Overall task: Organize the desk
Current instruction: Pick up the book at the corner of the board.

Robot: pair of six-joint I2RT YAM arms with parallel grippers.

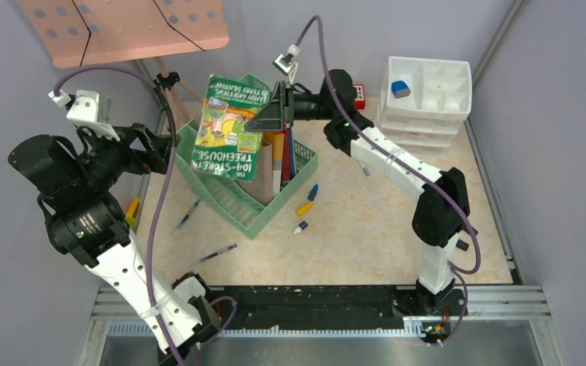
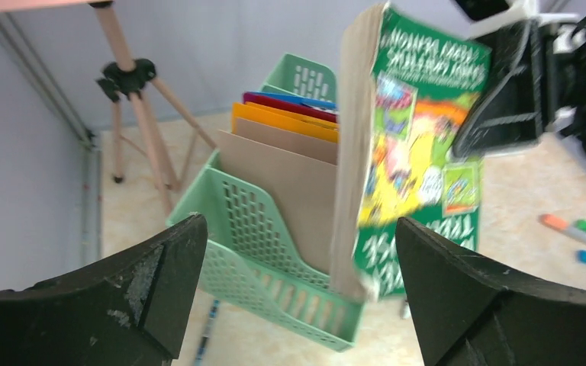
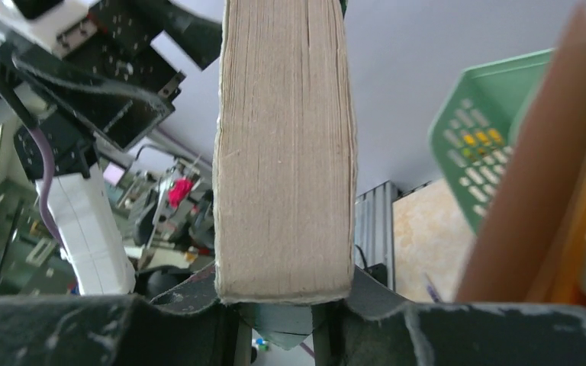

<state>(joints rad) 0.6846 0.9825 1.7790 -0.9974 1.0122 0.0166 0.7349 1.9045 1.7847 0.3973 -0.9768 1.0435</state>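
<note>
A thick green paperback book (image 1: pixel 227 130) hangs tilted over the green mesh basket (image 1: pixel 236 210) at the back left of the desk (image 1: pixel 366 236). My right gripper (image 1: pixel 271 114) is shut on the book's right edge. In the right wrist view the book's page block (image 3: pixel 286 152) stands clamped between the jaws of the right gripper (image 3: pixel 282 293). My left gripper (image 1: pixel 160 145) sits just left of the basket, open, with nothing in it. In the left wrist view the left gripper (image 2: pixel 297 229) has its fingers spread wide, apart from the book (image 2: pixel 420 152) and the basket (image 2: pixel 259 252). Brown, orange and red folders stand inside the basket.
Coloured markers (image 1: pixel 309 192) and two pens (image 1: pixel 217 253) lie loose on the desk in front of the basket. A white drawer organizer (image 1: pixel 427 91) stands at the back right. A pink perforated stand plate (image 1: pixel 122 27) overhangs the back left, with its tripod (image 2: pixel 133 84) behind the basket.
</note>
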